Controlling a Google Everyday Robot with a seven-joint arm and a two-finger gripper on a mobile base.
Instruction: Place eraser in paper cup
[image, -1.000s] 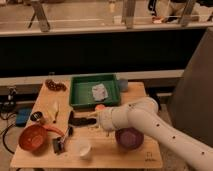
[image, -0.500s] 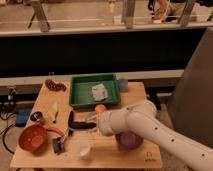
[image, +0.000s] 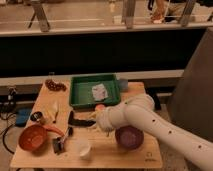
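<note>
The paper cup (image: 84, 149) is small and white and stands upright near the table's front edge. My white arm reaches in from the right. Its dark gripper (image: 86, 121) hovers low over the table, behind the cup and slightly to the right of it, about a cup's width away. I cannot make out the eraser for sure. A small dark object with a pale stripe (image: 60, 145) lies just left of the cup. Whether the gripper holds anything is hidden.
An orange bowl (image: 33, 138) sits at front left and a purple bowl (image: 129, 136) at front right under my forearm. A green tray (image: 82, 92) with a white item stands at the back. A yellowish item (image: 53, 112), a dark red packet (image: 55, 85) and a blue object (image: 22, 118) lie to the left.
My forearm has shifted slightly away from the purple bowl. The gripper stays almost where it was behind the cup. The cup and bowls have not moved.
</note>
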